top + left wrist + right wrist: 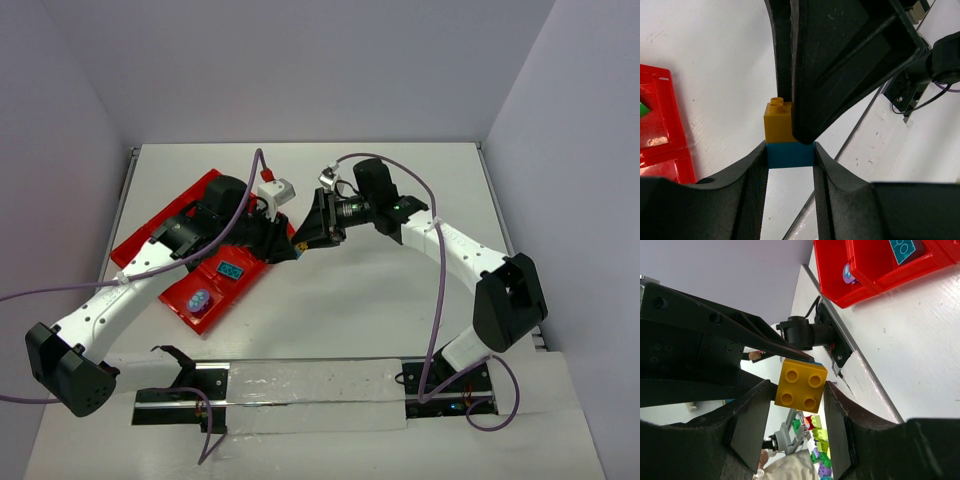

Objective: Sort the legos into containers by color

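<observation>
Teal brick (789, 156) sits clamped between both pads of the left gripper (790, 150), flush, no gap either side. Yellow brick (776, 120) is stacked directly on it, studs pointing away from the left wrist cam. Stack axis = left finger dir., running straight out toward the right gripper (799, 402). That gripper meets the stack head-on: the studs face the right wrist cam, and its fingers (756, 412) stand either side of the yellow brick, not yet closed on it. So it is about to grasp the yellow brick only, not the teal one. The pair is held clear of the table (380, 310), w/ nothing under it.

Judgement: next move after the grasp = separation, so the pull must run along the stack axis. A sideways pull would likely lever the studs instead.

Farther off, the tray (860, 280) lies to the left of the pair in the overhead view, just beside it. The left arm is the nearer one for a drop into a compartment.
</observation>
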